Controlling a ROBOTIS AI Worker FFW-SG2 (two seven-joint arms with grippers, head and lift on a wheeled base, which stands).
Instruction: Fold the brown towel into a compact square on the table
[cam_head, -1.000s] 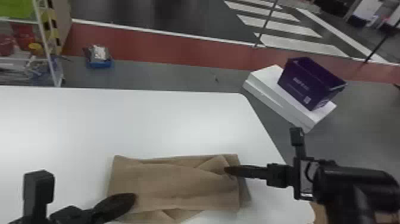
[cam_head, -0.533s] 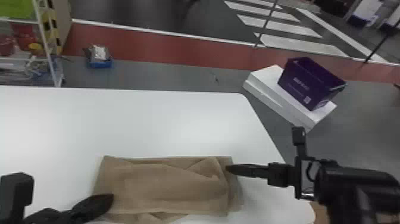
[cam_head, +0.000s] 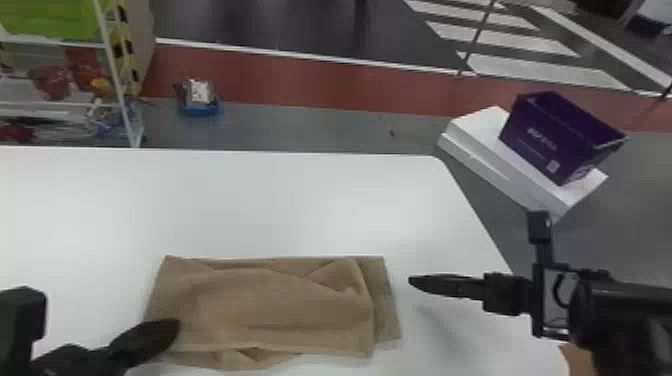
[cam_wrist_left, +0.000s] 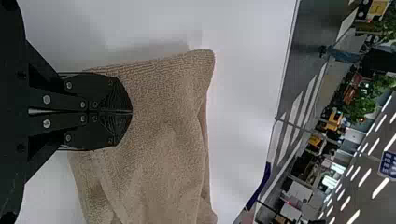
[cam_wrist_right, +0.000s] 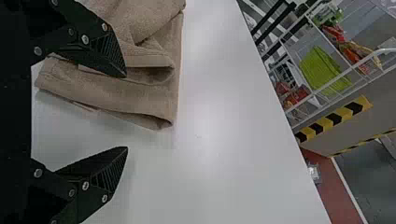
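Rack: white, at the far left beyond the table, with a green item on it.
Left gripper: at the towel's left end, near corner; its fingers are drawn together over the cloth — I cannot tell whether any is pinched between them.
Blue tray: on the floor past the table's far edge.
Brown towel: lying on the white table, between the two grippers, folded in layers into a rectangle wider than it is deep. Creases slant across its top towards the right end; an under layer sticks out at the right and along the near side.
Right gripper: just beside the towel's right end, over the table — released, fingers spread wide, nothing between them.
Purple bin: on a white box, beyond the table's right edge.
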